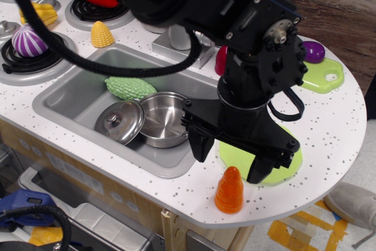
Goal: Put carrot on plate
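Observation:
The carrot (230, 190), a glossy orange ridged cone, stands upright on the white counter near the front edge. The lime-green plate (288, 166) lies just behind and right of it, mostly hidden by the gripper. My gripper (229, 157) hangs directly above the carrot with its two black fingers (200, 143) spread wide, one left of the carrot and one right of it. It is open and holds nothing. The fingertips are level with the carrot's tip and do not touch it.
A grey sink (70, 101) holds a steel pot (161, 119), its lid (120, 122) and a green leafy toy (130, 87). A yellow corn piece (101, 34), a purple-striped toy (28, 42) and stove burners are at the back left. A lime-green cutting board (322, 76) lies at the back right.

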Available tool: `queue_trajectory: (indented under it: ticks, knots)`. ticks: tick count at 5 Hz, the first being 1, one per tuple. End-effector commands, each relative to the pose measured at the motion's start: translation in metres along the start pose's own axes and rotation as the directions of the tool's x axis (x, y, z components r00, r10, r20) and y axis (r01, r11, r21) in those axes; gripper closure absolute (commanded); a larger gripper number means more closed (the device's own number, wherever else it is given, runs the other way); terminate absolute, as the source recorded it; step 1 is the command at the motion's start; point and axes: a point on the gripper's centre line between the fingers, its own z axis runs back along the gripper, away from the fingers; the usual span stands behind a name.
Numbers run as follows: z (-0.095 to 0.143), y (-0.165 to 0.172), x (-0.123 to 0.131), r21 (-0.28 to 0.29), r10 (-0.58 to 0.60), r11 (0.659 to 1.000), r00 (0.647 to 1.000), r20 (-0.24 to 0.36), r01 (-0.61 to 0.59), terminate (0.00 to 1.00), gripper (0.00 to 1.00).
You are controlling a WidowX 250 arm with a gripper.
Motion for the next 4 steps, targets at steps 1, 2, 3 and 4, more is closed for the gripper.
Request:
queue_trajectory:
  ticks: [1,2,3,4]
  knots:
    - [0.000,0.000,0.000,0.000,0.000,1.000,1.000,0.000,0.000,0.00,0.00]
    - [-0.008,0.001,0.002,-0.034,0.007,0.999,1.000,0.012,-0.007,0.00,0.00]
    - [-0.016,0.003,0.003,-0.057,-0.003,0.998,0.999,0.039,0.005,0.00,0.00]
    - [-0.027,0.003,0.001,-0.058,0.006,0.998,0.998,0.064,-0.003,0.00,0.00]
